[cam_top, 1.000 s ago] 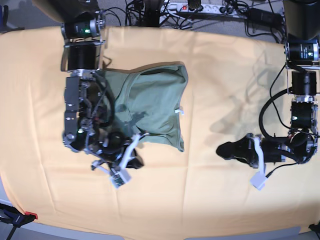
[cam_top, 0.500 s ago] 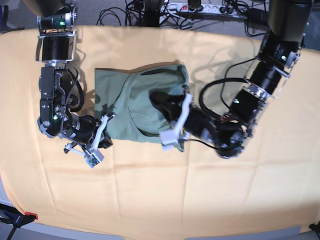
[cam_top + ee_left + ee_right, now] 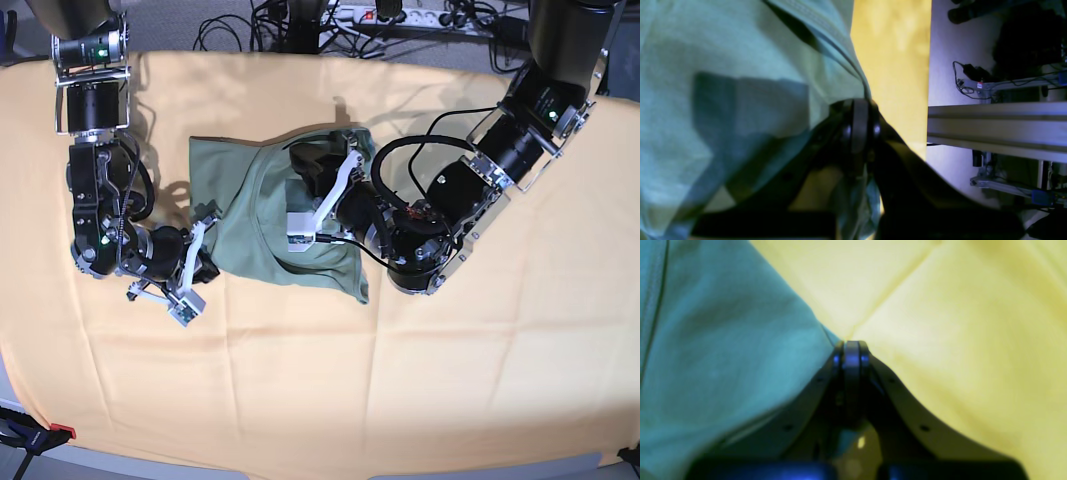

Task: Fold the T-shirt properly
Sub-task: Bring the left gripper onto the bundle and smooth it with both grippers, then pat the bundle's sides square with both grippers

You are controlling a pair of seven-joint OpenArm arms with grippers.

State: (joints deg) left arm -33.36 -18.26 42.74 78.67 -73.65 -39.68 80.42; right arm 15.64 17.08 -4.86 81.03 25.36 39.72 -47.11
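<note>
The sage-green T-shirt [image 3: 250,210] lies crumpled on the orange-yellow table cloth [image 3: 300,380], left of centre in the base view. My left gripper [image 3: 300,160] reaches over the shirt near its far edge. In the left wrist view the left gripper [image 3: 858,111] is shut and empty above a seamed edge of the shirt [image 3: 723,83]. My right gripper [image 3: 208,266] is at the shirt's near left corner. In the right wrist view the right gripper [image 3: 851,348] is shut and empty above the shirt's edge [image 3: 723,340], where it meets the table cloth [image 3: 957,323].
Cables and a power strip [image 3: 400,15] run along the table's back edge. A red clamp [image 3: 55,432] sits at the front left corner. An aluminium frame rail [image 3: 997,130] stands past the table edge in the left wrist view.
My left arm swung in from the right side onto the shirt, then moved toward its far edge. My right gripper moved left and toward the table's far edge.
</note>
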